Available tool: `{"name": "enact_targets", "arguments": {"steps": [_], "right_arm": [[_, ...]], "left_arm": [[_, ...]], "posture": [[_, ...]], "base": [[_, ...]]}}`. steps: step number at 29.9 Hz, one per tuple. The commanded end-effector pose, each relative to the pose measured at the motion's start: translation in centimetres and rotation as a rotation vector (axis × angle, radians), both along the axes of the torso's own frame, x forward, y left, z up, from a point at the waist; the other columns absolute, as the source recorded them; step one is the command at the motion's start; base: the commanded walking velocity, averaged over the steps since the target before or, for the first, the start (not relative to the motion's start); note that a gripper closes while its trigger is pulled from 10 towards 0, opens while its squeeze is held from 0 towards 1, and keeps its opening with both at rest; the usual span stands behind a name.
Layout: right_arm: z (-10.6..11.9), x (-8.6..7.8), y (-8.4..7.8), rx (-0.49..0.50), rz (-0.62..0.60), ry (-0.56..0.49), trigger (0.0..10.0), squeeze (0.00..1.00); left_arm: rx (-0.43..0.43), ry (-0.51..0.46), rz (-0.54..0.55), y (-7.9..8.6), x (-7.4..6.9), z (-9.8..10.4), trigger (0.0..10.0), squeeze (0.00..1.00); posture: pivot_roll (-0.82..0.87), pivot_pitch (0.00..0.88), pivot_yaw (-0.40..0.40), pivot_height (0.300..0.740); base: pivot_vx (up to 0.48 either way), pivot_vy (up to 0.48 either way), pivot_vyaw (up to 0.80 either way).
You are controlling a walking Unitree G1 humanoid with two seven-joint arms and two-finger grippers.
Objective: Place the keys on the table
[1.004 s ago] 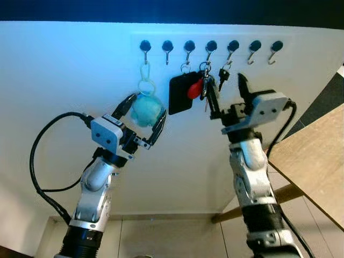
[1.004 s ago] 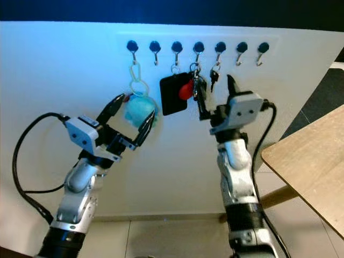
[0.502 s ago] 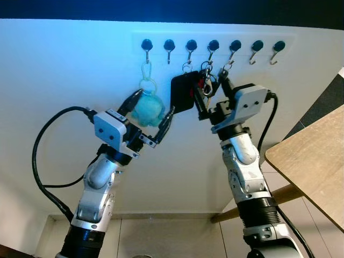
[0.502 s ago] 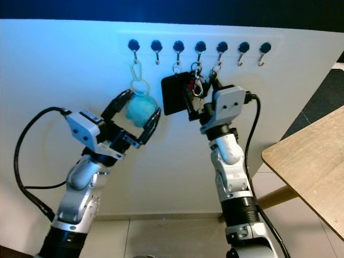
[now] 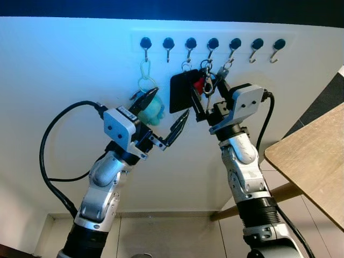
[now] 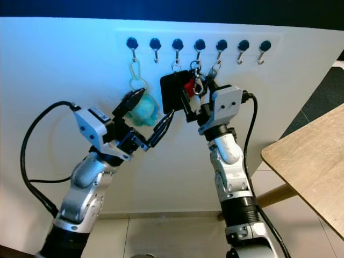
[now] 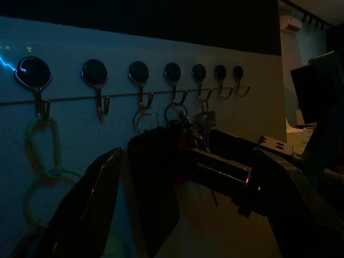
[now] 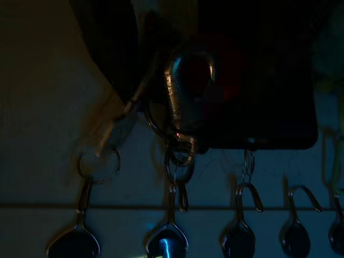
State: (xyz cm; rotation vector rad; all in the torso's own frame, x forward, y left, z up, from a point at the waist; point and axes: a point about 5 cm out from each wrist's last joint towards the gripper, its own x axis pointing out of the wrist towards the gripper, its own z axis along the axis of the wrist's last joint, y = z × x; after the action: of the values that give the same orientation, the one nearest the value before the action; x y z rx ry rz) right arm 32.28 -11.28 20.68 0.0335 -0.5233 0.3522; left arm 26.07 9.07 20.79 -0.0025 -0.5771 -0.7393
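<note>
The right end effector [image 5: 207, 102] is raised against the white wall, its black fingers reaching into the bunch of silver keys with a red fob [image 5: 205, 85] that hangs from the fourth black-capped hook [image 5: 213, 44] of a row of seven — the head views hide the fingertips behind the bunch, so whether they are clenched on it cannot be told. The right wrist view, very dark, adds what the head views do not: a silver carabiner clip [image 8: 184, 88] linked through small rings onto the hook's metal loop, the red fob dim behind it, and a second key ring on the neighbouring hook. Just beside the keys, overlapping them, hangs a flat black square pouch [image 5: 180, 92] from the third hook. The left end effector [image 5: 164, 121] is spread wide, one finger over the fluffy teal pompom [image 5: 155, 110] that dangles on a pale green loop from the first hook, the other pointing up toward the pouch's lower corner; it grasps nothing. The left wrist view shows that pouch and the right arm's fingers between its own two open fingers. A light wooden tabletop [image 5: 317, 161] stands well apart — at the robot's right, bare where visible.
</note>
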Motion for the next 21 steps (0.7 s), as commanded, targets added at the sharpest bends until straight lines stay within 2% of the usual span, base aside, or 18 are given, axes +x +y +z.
{"name": "enact_targets", "arguments": {"steps": [1,5,6,7,8,11,12,16,17,18,21], "right_arm": [[-0.21,0.07,-0.24,0.007,0.002,0.021,0.0,0.0],[-0.17,0.07,-0.23,0.005,0.001,0.02,0.0,0.0],[-0.15,0.08,-0.23,0.001,-0.002,0.019,6.4,0.0],[-0.15,0.08,-0.23,0.001,-0.002,0.019,6.4,0.0],[-0.1,0.07,-0.23,-0.001,-0.004,0.017,10.0,0.0],[-0.01,0.06,-0.25,-0.001,-0.006,0.014,10.0,0.0],[0.06,0.04,-0.26,0.006,-0.001,0.011,0.0,0.0],[0.17,0.01,-0.3,0.007,0.001,0.006,0.0,0.0],[0.2,0.0,-0.32,0.005,-0.003,0.005,1.9,0.0],[0.26,-0.01,-0.34,0.001,-0.008,0.002,9.9,0.0],[0.74,-0.13,-0.4,0.006,-0.015,-0.027,10.0,0.0]], "left_arm": [[-0.003,-0.006,0.001,0.06,-0.03,0.29,10.0,0.0],[0.0,-0.003,0.002,0.06,-0.03,0.26,10.0,0.0],[0.006,-0.001,0.004,0.06,-0.01,0.21,10.0,0.0],[0.006,-0.001,0.004,0.06,-0.01,0.21,10.0,0.0],[0.009,0.002,0.006,0.06,0.0,0.17,10.0,0.0],[0.011,0.005,0.008,0.04,0.0,0.12,10.0,0.0],[0.011,0.003,0.008,0.01,0.0,0.16,10.0,0.0],[0.009,-0.002,0.009,-0.02,0.06,0.33,10.0,0.0],[0.009,-0.004,0.01,-0.03,0.06,0.38,10.0,0.0],[0.01,-0.005,0.01,-0.03,0.06,0.41,10.0,0.0],[0.01,-0.006,0.008,-0.09,0.04,0.45,10.0,0.0]], "posture": [[0.06,0.064,-0.044,0.74],[0.06,0.065,-0.044,0.74],[0.06,0.065,-0.044,0.74],[0.06,0.065,-0.044,0.74],[0.05,0.065,-0.044,0.74],[0.05,0.066,-0.044,0.74],[0.05,0.065,-0.044,0.74],[0.05,0.065,-0.044,0.74],[0.05,0.065,-0.044,0.74],[0.05,0.066,-0.044,0.74],[0.05,0.066,-0.043,0.74]], "base": [[0.0,0.0,0.0],[0.0,0.0,0.0],[0.0,0.0,0.0],[0.0,0.0,0.0],[0.0,0.0,0.0],[0.0,0.0,0.0],[0.0,0.0,0.0],[0.0,0.0,0.0],[0.0,0.0,0.0],[0.0,0.0,0.0],[0.0,0.0,0.0]]}}
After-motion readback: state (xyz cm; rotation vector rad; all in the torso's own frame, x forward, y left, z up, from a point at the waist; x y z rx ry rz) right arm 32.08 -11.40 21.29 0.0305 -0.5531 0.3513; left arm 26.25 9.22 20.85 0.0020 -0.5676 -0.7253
